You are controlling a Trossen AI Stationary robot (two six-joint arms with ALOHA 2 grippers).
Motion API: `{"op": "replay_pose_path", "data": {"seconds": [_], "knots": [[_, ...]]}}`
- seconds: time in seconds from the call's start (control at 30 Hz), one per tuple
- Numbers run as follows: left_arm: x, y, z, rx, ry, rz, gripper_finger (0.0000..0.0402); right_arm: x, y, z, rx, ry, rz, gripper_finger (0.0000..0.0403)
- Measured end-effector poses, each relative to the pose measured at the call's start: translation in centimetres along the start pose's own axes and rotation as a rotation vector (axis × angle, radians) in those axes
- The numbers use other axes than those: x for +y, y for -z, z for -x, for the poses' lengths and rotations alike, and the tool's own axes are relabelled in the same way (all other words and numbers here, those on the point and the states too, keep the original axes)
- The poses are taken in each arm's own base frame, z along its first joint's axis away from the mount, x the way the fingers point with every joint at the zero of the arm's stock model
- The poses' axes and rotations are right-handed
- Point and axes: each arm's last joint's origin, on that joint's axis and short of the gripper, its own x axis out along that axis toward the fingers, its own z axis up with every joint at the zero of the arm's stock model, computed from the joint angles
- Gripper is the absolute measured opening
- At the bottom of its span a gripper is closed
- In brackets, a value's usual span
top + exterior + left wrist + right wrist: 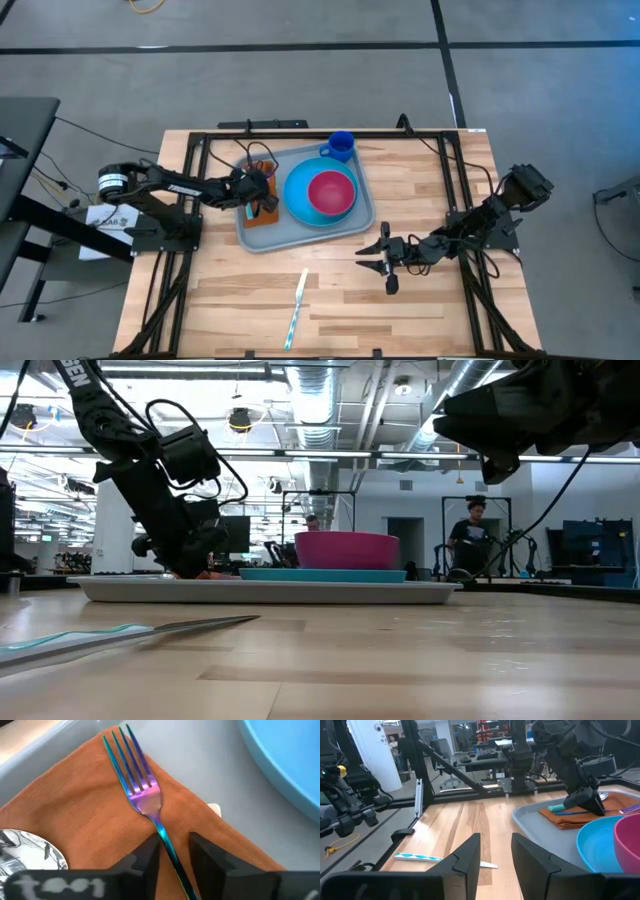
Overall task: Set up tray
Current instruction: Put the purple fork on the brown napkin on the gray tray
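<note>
Table [420,300] of pale wood carries everything, with black frame rails along its sides and far edge. The tray [262,240] lies left of the table's middle, toward the far edge, with bare wood open in front of it and to its right. On the tray a round blue plate [295,195] holds a pink bowl [331,192]; a blue cup [341,146] stands in the tray's far right corner. A rust-brown napkin [90,815] fills the tray's left part, beside the plate. A knife [297,305] with a pale turquoise handle lies alone on the near wood, well apart from the tray.

The left gripper [172,851] is down over the napkin, its fingers [150,857] set narrowly either side of the iridescent fork [142,795] handle, the fork lying on the cloth; whether they actually pinch it I cannot tell. The right gripper [372,251] hovers right of the tray's near corner, fingers parted, holding nothing.

Both wrist views show the fork's tines and a shiny spoon bowl [27,850] on the napkin. The low view shows a person [470,535] in the room beyond.
</note>
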Motion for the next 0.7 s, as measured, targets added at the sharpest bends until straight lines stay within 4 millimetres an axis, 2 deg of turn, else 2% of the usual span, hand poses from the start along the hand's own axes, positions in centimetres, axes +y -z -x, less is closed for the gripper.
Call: {"op": "replay_pose_path", "data": {"seconds": [0.27,0.47,0.7], "knots": [[-0.1,-0.1,0.0,-0.009,0.009,0.067,0.0009,0.0,0.0,0.0,0.000,0.000,0.000,0.0104],[-0.2,-0.2,0.3,-0.031,0.008,0.147,0.0012,0.0,0.0,0.0,0.001,0.000,0.001,0.0104],[-1.0,-0.4,1.7,-0.163,-0.043,0.387,0.0006,0.0,0.0,0.0,0.001,0.000,0.000,0.0104]]}}
